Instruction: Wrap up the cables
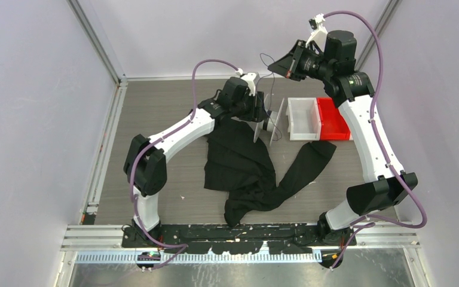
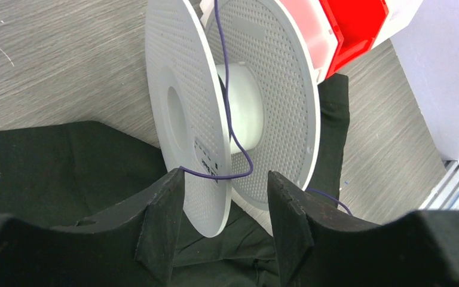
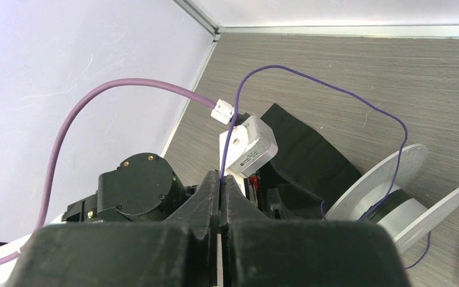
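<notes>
At the near edge a black rail (image 1: 233,234) carries both arm bases. Beyond it spreads the table (image 1: 155,101), grey wood-grain, with a crumpled black cloth (image 1: 239,161) lying mid-surface.

At the cloth's far edge a white spool (image 1: 277,122) stands on its rims. The left gripper (image 2: 227,185) hangs just short of the spool's nearer flange, with its jaws apart and not pressing it. Just right of the spool a white bin (image 1: 302,119) and a red bin (image 1: 333,119) sit side by side.

Farther back and raised above the table, the right gripper (image 3: 221,182) is clenched on the thin purple cable (image 3: 334,89). The cable arcs up from the jaws, then drops between the spool's flanges.

Pale lilac walls (image 1: 36,119) on aluminium framing close in the left, right and far sides.
</notes>
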Action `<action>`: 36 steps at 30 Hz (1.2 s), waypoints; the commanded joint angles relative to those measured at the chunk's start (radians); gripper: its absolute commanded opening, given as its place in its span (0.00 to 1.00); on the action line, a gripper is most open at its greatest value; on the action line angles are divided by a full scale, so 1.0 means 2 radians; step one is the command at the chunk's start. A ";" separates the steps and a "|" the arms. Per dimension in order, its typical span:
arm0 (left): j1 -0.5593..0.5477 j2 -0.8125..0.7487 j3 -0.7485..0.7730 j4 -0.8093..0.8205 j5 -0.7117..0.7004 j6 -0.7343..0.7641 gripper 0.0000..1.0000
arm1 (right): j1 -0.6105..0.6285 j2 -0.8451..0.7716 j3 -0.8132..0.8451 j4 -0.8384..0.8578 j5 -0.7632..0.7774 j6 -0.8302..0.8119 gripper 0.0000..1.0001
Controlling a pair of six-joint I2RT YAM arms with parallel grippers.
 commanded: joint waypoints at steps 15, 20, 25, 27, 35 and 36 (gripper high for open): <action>-0.007 0.023 0.051 0.001 -0.029 0.001 0.57 | 0.002 -0.026 0.000 0.008 0.003 0.001 0.01; -0.007 0.022 0.048 0.004 -0.028 -0.001 0.50 | 0.002 -0.028 -0.001 0.007 0.003 0.000 0.01; -0.007 0.015 0.049 -0.010 -0.037 0.001 0.60 | 0.002 -0.030 -0.003 0.005 0.007 0.000 0.01; -0.007 0.001 0.040 -0.007 -0.045 0.001 0.63 | 0.003 -0.032 -0.004 0.005 0.007 0.000 0.01; -0.008 -0.030 0.026 -0.046 -0.029 0.035 0.66 | 0.003 -0.028 -0.006 0.005 0.009 0.000 0.01; -0.010 -0.028 0.030 -0.057 -0.020 0.048 0.66 | 0.002 -0.028 -0.005 0.005 0.009 0.000 0.01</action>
